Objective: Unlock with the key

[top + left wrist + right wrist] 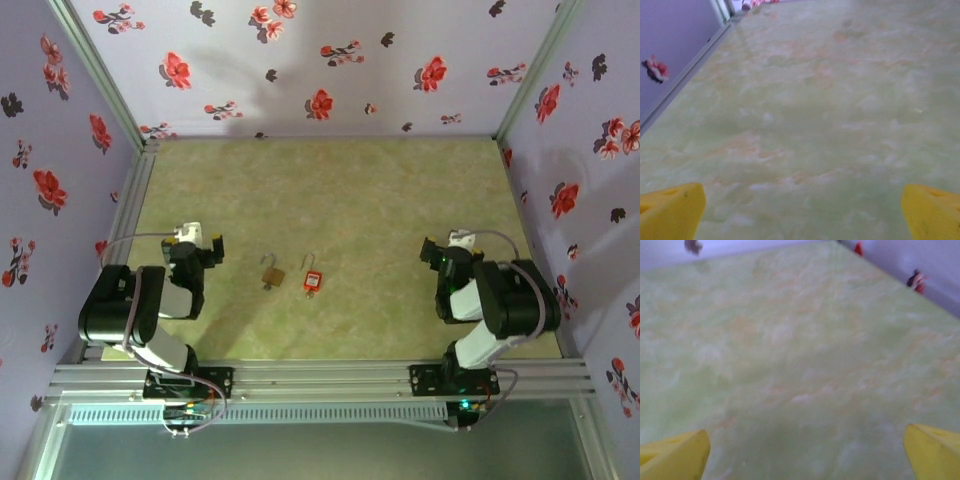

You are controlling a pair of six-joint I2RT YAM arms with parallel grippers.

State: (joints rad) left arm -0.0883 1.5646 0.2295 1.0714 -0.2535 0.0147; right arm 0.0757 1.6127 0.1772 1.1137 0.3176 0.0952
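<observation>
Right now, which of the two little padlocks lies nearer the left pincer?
The brass padlock; the red padlock lies beside it, farther right.

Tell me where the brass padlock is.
In the top view, the brass padlock lies on the table, slightly left of centre, just left of a small red object.

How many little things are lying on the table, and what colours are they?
Brass-yellow: 1, the brass-yellow padlock
Red: 1, the small red lock-like thing with a metal loop
Total: 2
</observation>
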